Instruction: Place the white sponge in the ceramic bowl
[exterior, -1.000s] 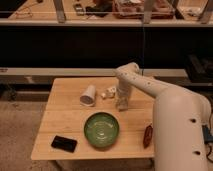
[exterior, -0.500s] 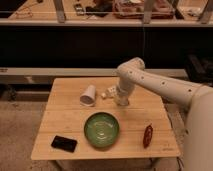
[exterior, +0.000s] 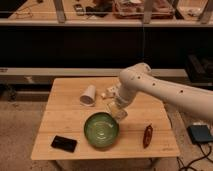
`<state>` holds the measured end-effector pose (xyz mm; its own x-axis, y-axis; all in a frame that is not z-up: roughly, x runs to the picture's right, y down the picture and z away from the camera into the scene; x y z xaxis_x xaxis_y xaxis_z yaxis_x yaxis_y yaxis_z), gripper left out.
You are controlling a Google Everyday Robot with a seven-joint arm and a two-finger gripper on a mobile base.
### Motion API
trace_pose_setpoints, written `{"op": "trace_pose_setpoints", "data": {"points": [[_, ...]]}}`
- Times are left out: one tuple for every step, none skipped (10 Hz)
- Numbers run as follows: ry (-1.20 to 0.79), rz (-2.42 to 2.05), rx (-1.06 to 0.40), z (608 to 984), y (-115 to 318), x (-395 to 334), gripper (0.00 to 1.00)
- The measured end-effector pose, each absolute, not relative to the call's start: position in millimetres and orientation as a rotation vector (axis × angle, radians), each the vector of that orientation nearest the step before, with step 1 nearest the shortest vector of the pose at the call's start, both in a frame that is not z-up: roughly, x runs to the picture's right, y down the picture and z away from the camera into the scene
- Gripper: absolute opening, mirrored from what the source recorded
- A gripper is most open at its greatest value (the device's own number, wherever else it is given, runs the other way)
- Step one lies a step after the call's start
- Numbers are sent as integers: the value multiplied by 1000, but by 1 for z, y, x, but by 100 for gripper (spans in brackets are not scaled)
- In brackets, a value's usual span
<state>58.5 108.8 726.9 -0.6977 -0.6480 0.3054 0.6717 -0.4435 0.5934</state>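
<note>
1 white sponge (exterior: pixel 121 114) seemingly held between fingers (exterior: pixel 116 109), just above ceramic bowl (exterior: pixel 101 129) rim.

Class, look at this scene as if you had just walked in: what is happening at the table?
A robot arm reaches over a wooden table. Its gripper hangs just above the right rim of the ceramic bowl and appears to carry the white sponge, which is not yet in the bowl. A white cup lies on its side behind, a black phone front left.
</note>
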Motion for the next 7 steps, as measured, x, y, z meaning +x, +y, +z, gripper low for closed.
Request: {"op": "trace_pose_setpoints", "data": {"points": [[-942, -2154, -8, 726, 106, 53, 44], [-974, -2156, 14, 728, 105, 49, 44], [-995, -2174, 38, 729, 105, 42, 44], [-1014, -2224, 58, 730, 109, 34, 44], [-1017, -2265, 66, 733, 113, 30, 44], [-1015, -2314, 66, 737, 120, 28, 44], [-1015, -2363, 56, 743, 132, 29, 44]]}}
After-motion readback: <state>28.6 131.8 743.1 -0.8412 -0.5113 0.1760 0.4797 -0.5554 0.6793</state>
